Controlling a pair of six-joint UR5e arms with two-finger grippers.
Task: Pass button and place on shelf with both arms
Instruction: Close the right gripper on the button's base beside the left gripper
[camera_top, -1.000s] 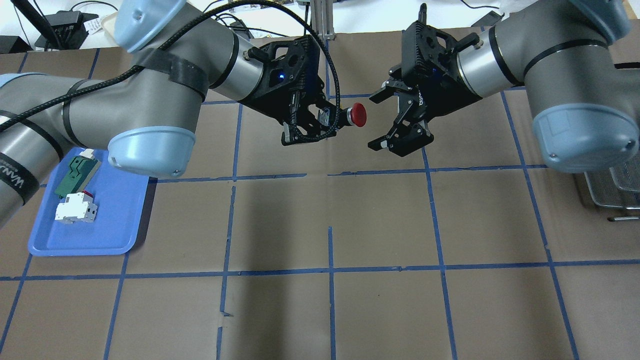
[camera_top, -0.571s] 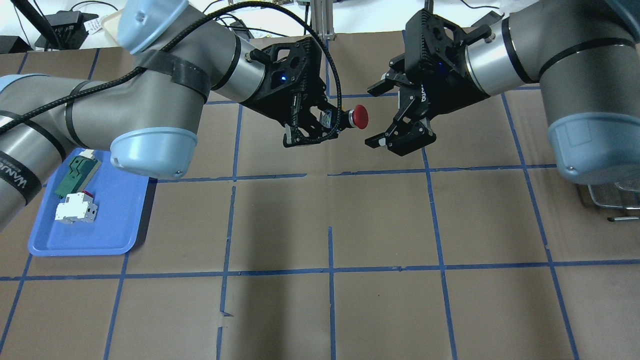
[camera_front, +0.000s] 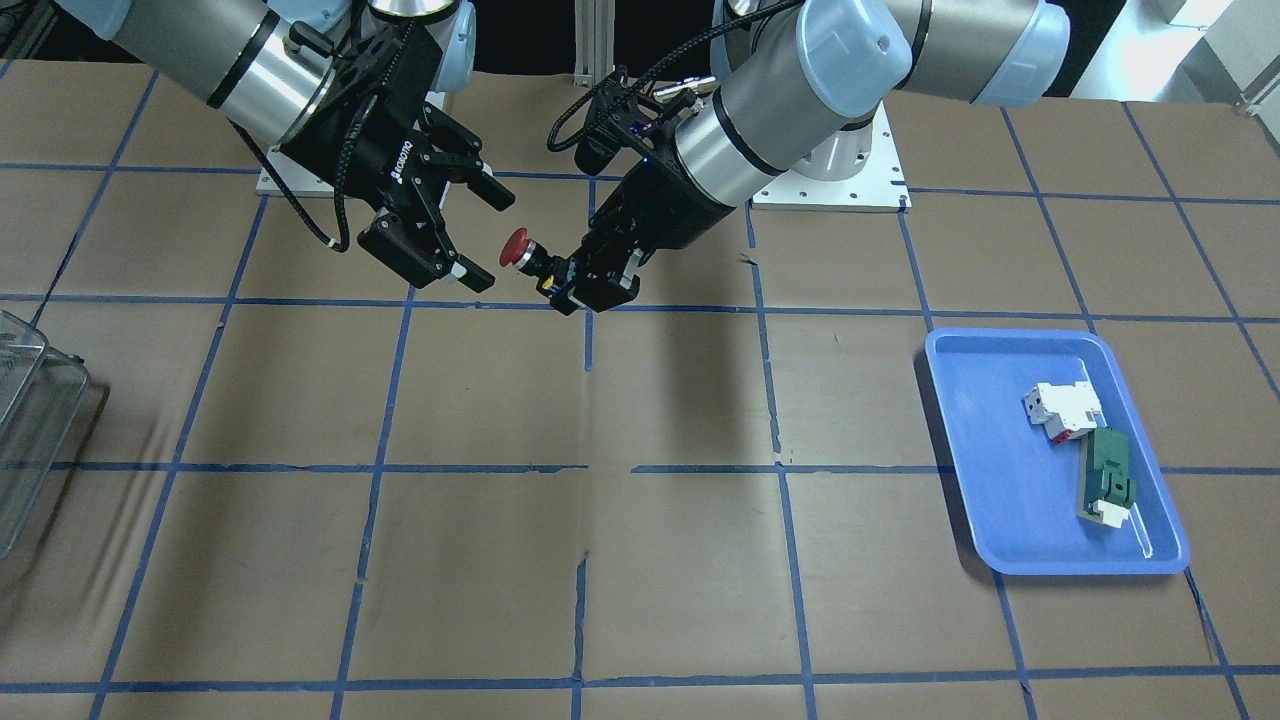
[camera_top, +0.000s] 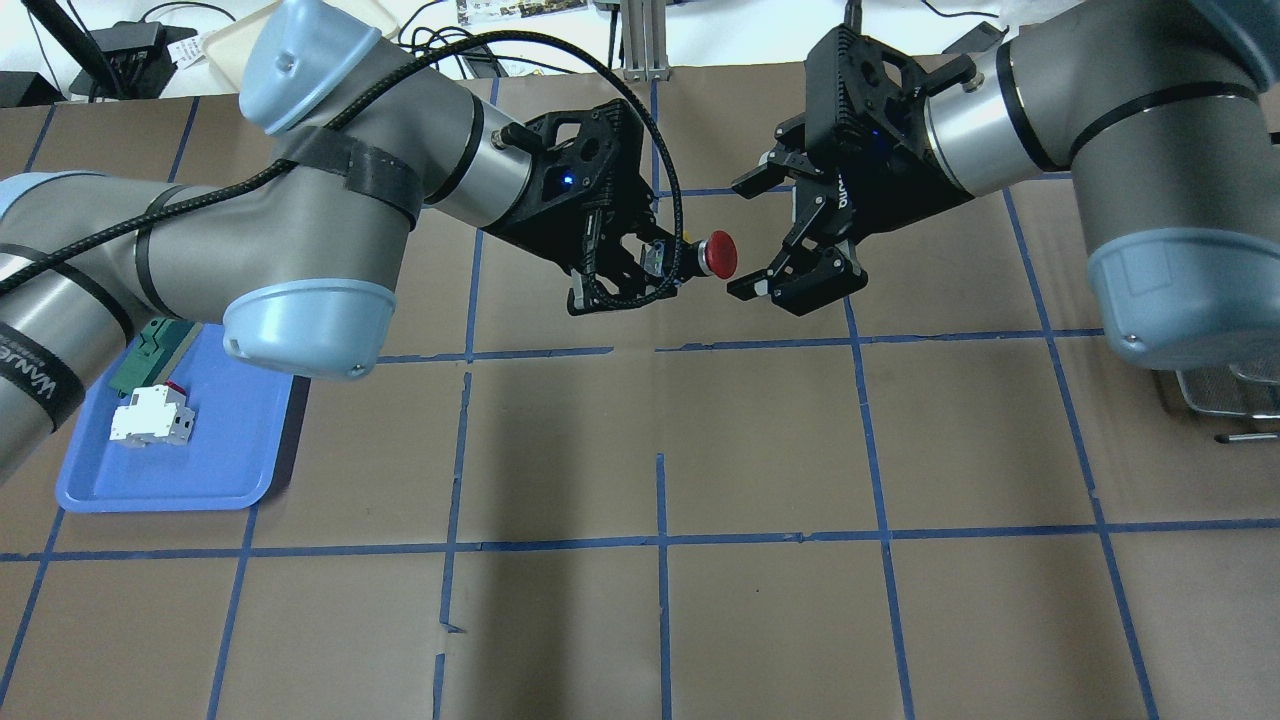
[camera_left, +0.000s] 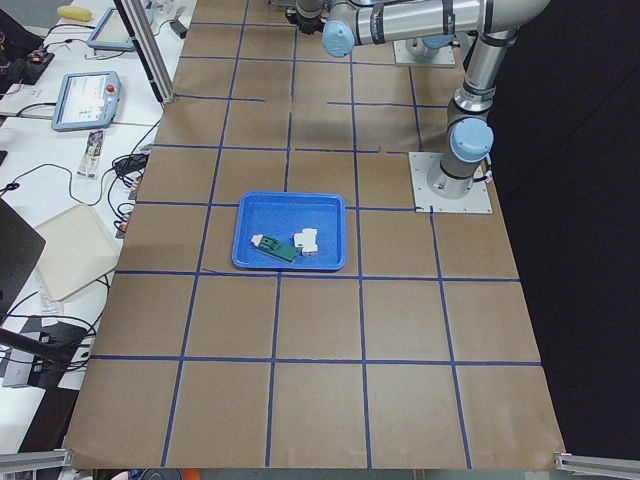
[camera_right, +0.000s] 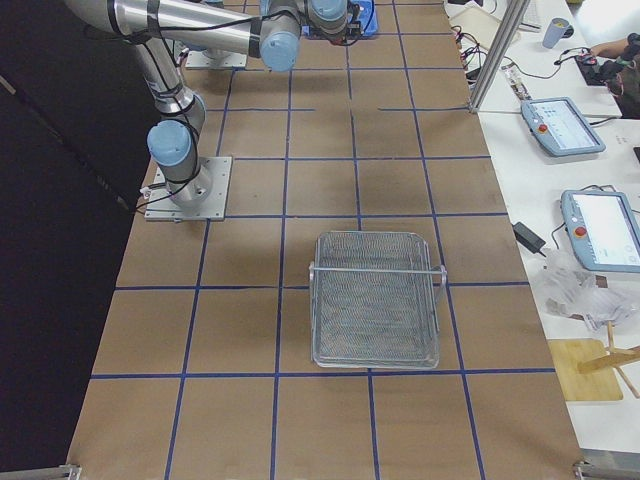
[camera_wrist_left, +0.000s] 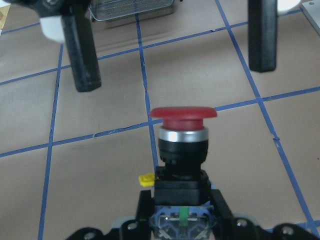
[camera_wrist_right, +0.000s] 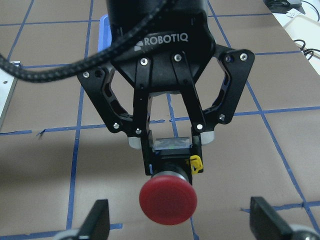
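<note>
overhead: from behind, looking down | front: opposite, steep | wrists: close, both see button (camera_wrist_left: 182, 135)

The left arm (camera_top: 300, 200) and right arm (camera_top: 1100, 100) reach toward each other, the left gripper (camera_top: 662, 262) clamped on the black body of the button (camera_top: 718, 254), the right gripper (camera_top: 748, 238) facing its red cap, jaws spread wide, not touching.

One button (camera_top: 718, 254), two pincers (camera_top: 665, 262) (camera_top: 745, 238), one tray (camera_front: 1000, 490), two blocks (camera_front: 1065, 408) (camera_front: 1106, 483), one basket (camera_right: 375, 330).

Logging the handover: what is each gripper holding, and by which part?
The left gripper holds the button by its rear body, red cap outward. The right gripper holds nothing.
</note>
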